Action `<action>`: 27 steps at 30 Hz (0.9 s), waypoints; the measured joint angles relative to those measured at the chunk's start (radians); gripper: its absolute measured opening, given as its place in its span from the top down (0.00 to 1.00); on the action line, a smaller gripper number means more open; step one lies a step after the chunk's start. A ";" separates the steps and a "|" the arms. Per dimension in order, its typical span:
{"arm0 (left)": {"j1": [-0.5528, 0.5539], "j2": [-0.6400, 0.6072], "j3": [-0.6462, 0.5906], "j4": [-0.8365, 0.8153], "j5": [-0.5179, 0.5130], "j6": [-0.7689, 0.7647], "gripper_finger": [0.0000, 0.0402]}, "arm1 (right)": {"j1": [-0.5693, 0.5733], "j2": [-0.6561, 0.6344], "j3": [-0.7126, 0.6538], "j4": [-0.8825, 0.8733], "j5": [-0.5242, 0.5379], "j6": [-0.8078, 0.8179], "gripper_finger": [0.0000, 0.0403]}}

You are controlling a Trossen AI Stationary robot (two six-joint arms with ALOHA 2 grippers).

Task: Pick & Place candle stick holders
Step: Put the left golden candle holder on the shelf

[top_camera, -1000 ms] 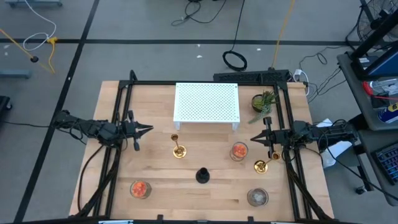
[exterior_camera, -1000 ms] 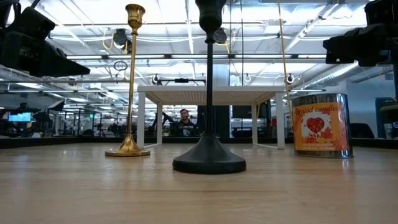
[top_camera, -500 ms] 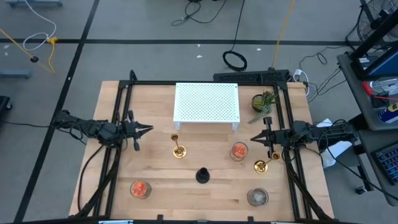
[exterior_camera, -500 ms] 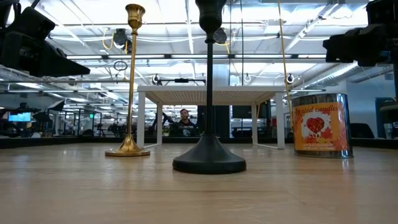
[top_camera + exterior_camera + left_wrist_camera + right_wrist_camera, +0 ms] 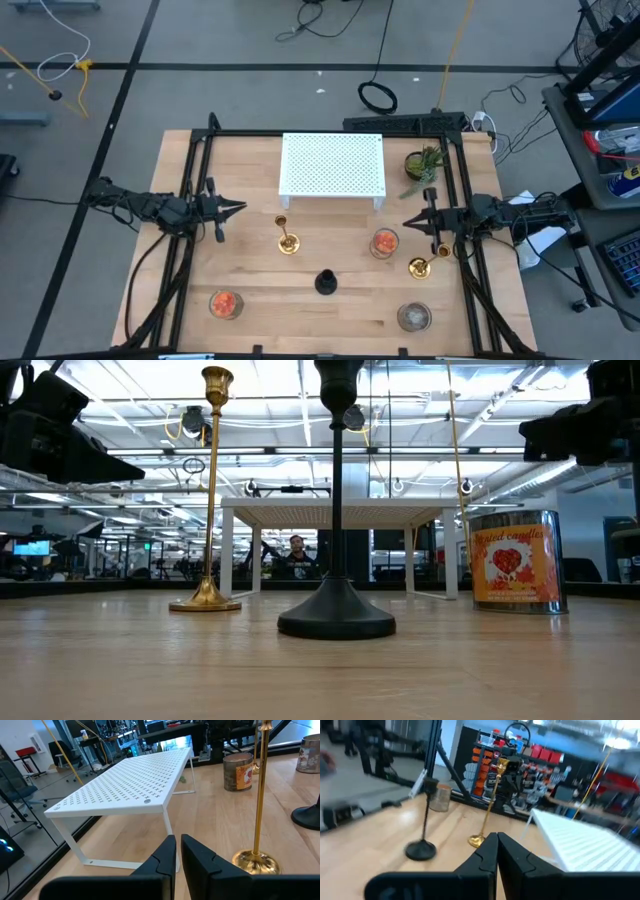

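Stillness is all that can be reported: between the earlier pictures and this one nothing has shifted, so no holder has yet been picked and the task is judged to stand at its very start.

At mid-left of the high view the left gripper (image 5: 235,208) is held above the table edge, its fingers (image 5: 165,855) brought together with only a slit between them and nothing clamped. At mid-right the right gripper (image 5: 410,222) is likewise closed on nothing, fingers (image 5: 487,851) touching.

One gold candlestick (image 5: 286,241) stands left of centre, below the white perforated rack (image 5: 333,165). The black candlestick (image 5: 325,282) is set below centre. A second gold candlestick (image 5: 421,266) is seen just under the right gripper, beside an orange-red glass cup (image 5: 384,243). Another orange-red cup (image 5: 224,303) sits at lower left and a greyish clear cup (image 5: 414,317) at lower right. A potted plant (image 5: 421,163) is placed right of the rack.
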 joint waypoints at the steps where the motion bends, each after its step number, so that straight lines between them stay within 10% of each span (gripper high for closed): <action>1: 0.000 0.000 0.000 0.000 0.000 0.000 0.91 | 0.000 0.000 0.000 0.000 0.000 0.034 0.99; 11: 0.000 0.000 0.000 0.000 0.000 0.000 0.91 | 0.000 0.000 0.051 -0.060 0.082 0.084 0.99; 27: 0.000 0.000 0.000 0.001 0.000 0.003 0.91 | 0.000 -0.002 0.222 -0.322 -0.103 0.209 0.99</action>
